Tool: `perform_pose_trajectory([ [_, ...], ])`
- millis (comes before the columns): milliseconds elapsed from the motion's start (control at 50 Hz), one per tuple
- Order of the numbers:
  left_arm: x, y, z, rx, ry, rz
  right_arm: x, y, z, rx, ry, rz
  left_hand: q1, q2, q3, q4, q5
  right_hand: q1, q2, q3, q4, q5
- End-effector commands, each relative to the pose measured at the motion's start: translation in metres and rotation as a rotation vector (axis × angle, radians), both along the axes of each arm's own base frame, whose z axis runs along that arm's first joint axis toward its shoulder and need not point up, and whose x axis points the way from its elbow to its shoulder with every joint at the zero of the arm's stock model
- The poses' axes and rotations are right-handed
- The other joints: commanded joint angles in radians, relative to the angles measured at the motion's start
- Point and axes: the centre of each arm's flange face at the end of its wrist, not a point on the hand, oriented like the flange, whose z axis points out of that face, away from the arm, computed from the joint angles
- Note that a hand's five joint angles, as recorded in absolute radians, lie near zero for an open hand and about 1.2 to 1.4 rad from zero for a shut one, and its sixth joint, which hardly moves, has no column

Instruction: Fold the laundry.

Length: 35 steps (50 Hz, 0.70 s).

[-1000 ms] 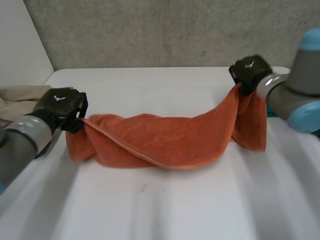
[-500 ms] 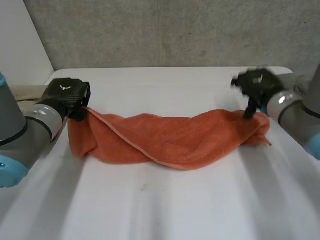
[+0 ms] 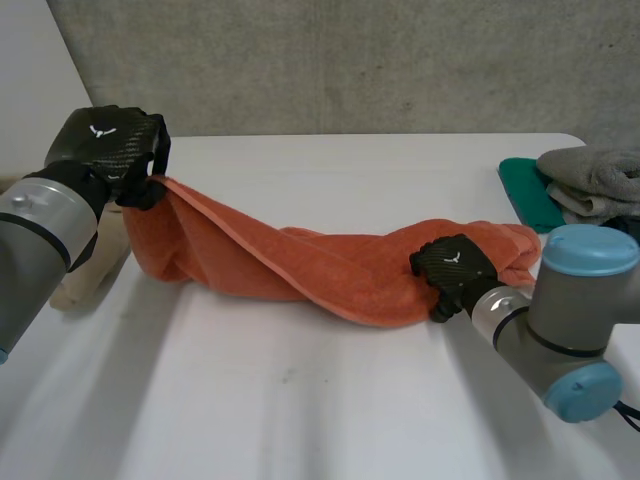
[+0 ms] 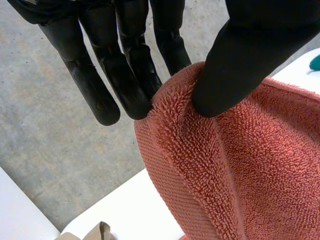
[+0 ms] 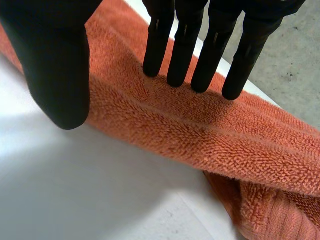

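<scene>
An orange towel (image 3: 330,270) lies twisted in a long roll across the white table (image 3: 300,400). My left hand (image 3: 105,150) holds its left end up off the table; in the left wrist view the left hand (image 4: 240,60) pinches the towel's edge (image 4: 240,165) between thumb and fingers. My right hand (image 3: 455,270) is low over the right part of the roll. Its own view shows the right hand (image 5: 180,45) with straight fingers just above the towel (image 5: 225,145), thumb spread off to the side, gripping nothing.
A teal item (image 3: 527,190) with a folded grey cloth (image 3: 592,172) on it sits at the table's far right. A beige cloth (image 3: 85,275) lies at the left edge, under my left arm. A concrete wall stands behind the table.
The right hand let go of the towel's right end, which dropped onto the table, and came down and forward over the roll. The left hand raised its end higher and further left.
</scene>
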Motion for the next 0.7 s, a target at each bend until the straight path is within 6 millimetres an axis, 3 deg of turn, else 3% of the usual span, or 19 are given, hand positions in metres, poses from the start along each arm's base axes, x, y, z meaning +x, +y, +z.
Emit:
perform_pose_trajectory([
  [20, 0.005, 0.0, 0.005, -0.002, 0.037, 0.023, 0.005, -0.009, -0.014, -0.044, 0.084, -0.013, 0.241, 0.197, 0.199, 0.194, 0.238, 0.409, 0.408, 0.402, 0.404, 0.401],
  [60, 0.007, 0.001, 0.007, -0.001, 0.048, 0.027, 0.005, -0.011, -0.007, -0.064, 0.081, -0.021, 0.241, 0.197, 0.199, 0.194, 0.238, 0.776, 0.775, 0.769, 0.771, 0.768],
  [100, 0.008, 0.002, 0.007, -0.001, 0.048, 0.028, 0.003, -0.011, 0.0, -0.073, 0.071, -0.026, 0.241, 0.197, 0.199, 0.194, 0.238, 0.778, 0.776, 0.771, 0.773, 0.77],
  [160, 0.012, 0.006, 0.006, 0.018, 0.042, 0.036, -0.002, -0.008, 0.031, -0.119, 0.035, -0.044, 0.241, 0.197, 0.199, 0.194, 0.238, 0.778, 0.776, 0.771, 0.773, 0.77],
  [180, 0.013, 0.008, 0.006, 0.025, 0.039, 0.039, -0.004, -0.009, 0.043, -0.14, 0.024, -0.051, 0.241, 0.197, 0.199, 0.194, 0.238, 0.778, 0.776, 0.771, 0.773, 0.77],
  [200, 0.017, 0.012, 0.006, 0.043, 0.031, 0.045, -0.009, -0.009, 0.067, -0.185, 0.009, -0.064, 0.241, 0.197, 0.199, 0.194, 0.238, 0.778, 0.776, 0.771, 0.773, 0.77],
  [300, 0.028, 0.032, 0.0, 0.135, -0.025, 0.054, -0.035, 0.0, 0.124, -0.183, 0.057, -0.087, 0.241, 0.197, 0.199, 0.194, 0.238, 0.778, 0.776, 0.771, 0.773, 0.77],
  [380, 0.033, 0.052, -0.021, 0.277, -0.111, 0.015, -0.053, 0.001, 0.134, -0.072, 0.143, -0.05, 0.241, 0.197, 0.199, 0.194, 0.238, 0.778, 0.776, 0.771, 0.773, 0.77],
  [460, 0.033, 0.06, -0.048, 0.384, -0.172, -0.034, -0.054, 0.007, 0.123, 0.037, 0.258, 0.053, 0.241, 0.197, 0.199, 0.194, 0.238, 0.778, 0.776, 0.771, 0.773, 0.77],
  [540, 0.029, 0.037, -0.077, 0.397, -0.2, -0.032, -0.05, -0.002, 0.101, 0.08, 0.376, 0.106, 0.241, 0.197, 0.199, 0.194, 0.238, 0.778, 0.776, 0.771, 0.773, 0.77],
  [580, 0.027, 0.015, -0.089, 0.355, -0.198, -0.009, -0.041, -0.011, 0.091, 0.08, 0.399, 0.103, 0.241, 0.197, 0.199, 0.194, 0.238, 0.778, 0.776, 0.771, 0.773, 0.77],
  [620, 0.023, -0.002, -0.091, 0.298, -0.186, -0.003, -0.035, -0.02, 0.088, 0.055, 0.403, 0.09, 0.241, 0.197, 0.199, 0.194, 0.238, 0.778, 0.776, 0.771, 0.773, 0.77],
  [640, 0.018, -0.021, -0.087, 0.221, -0.174, 0.005, -0.026, -0.034, 0.091, -0.003, 0.392, 0.068, 0.241, 0.197, 0.199, 0.194, 0.238, 0.778, 0.776, 0.771, 0.773, 0.77],
  [700, 0.009, -0.052, -0.069, 0.065, -0.146, 0.009, -0.012, -0.058, 0.106, -0.145, 0.336, 0.022, 0.241, 0.197, 0.199, 0.194, 0.238, 0.778, 0.776, 0.771, 0.773, 0.77],
])
